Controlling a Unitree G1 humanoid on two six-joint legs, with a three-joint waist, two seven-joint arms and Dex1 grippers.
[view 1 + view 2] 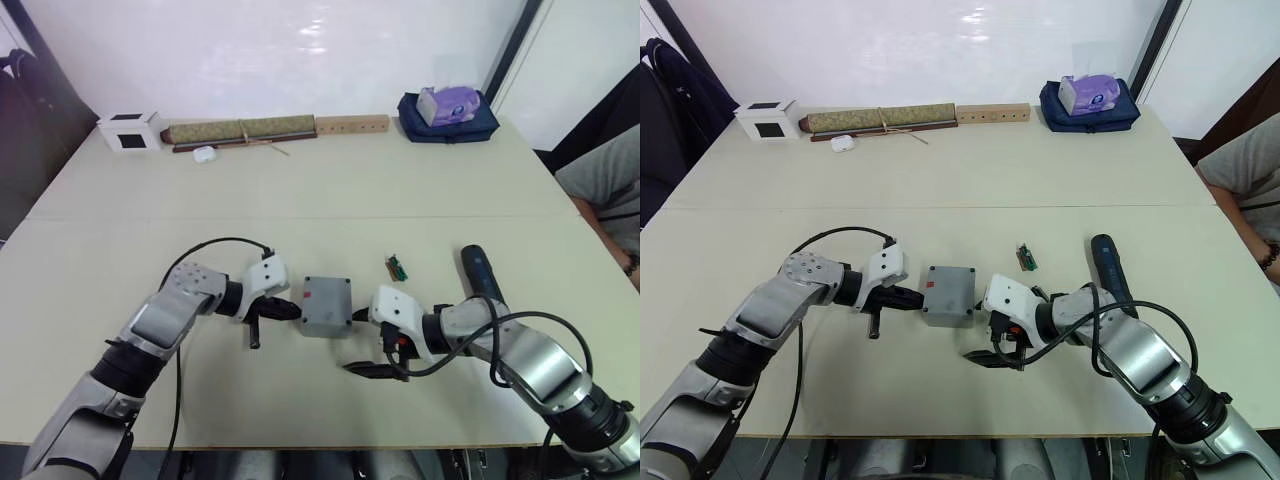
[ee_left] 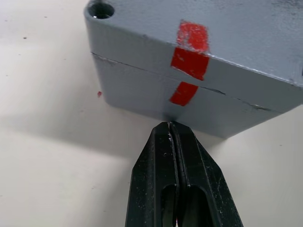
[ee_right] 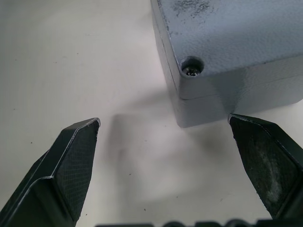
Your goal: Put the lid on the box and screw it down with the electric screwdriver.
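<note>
**A:** Start at the left end effector (image 2: 171,126). What is it doing?

**B:** Its two black fingers are pressed together with nothing between them, tips right at the side wall of the box (image 2: 156,94), just under the red mark (image 2: 189,61). It looks like a nudge or a brace, not a grip.

**A:** And the right end effector (image 3: 163,125)?

**B:** Spread wide and empty, one fingertip (image 3: 236,120) just beside the box's corner, the other well out over bare counter (image 1: 330,190).

**A:** Where does the lid (image 3: 222,28) sit?

**B:** Already on the box, seam closed all round as far as I can see. A screw head shows down in the corner hole (image 3: 192,70); the hole by the left fingers (image 2: 101,9) I cannot read.

**A:** How would it handle?

**B:** I'd judge it a stiff, hard shell, light enough to skid on the smooth counter. Hold it by opposite side walls, below the seam, so the lid stays put.

**A:** The electric screwdriver (image 1: 480,272)?

**B:** Lying on the counter beyond the right arm, near the green strip (image 1: 398,267). A rigid, round barrel, likely to roll; the textured blue middle looks like the place to pinch it.
</note>
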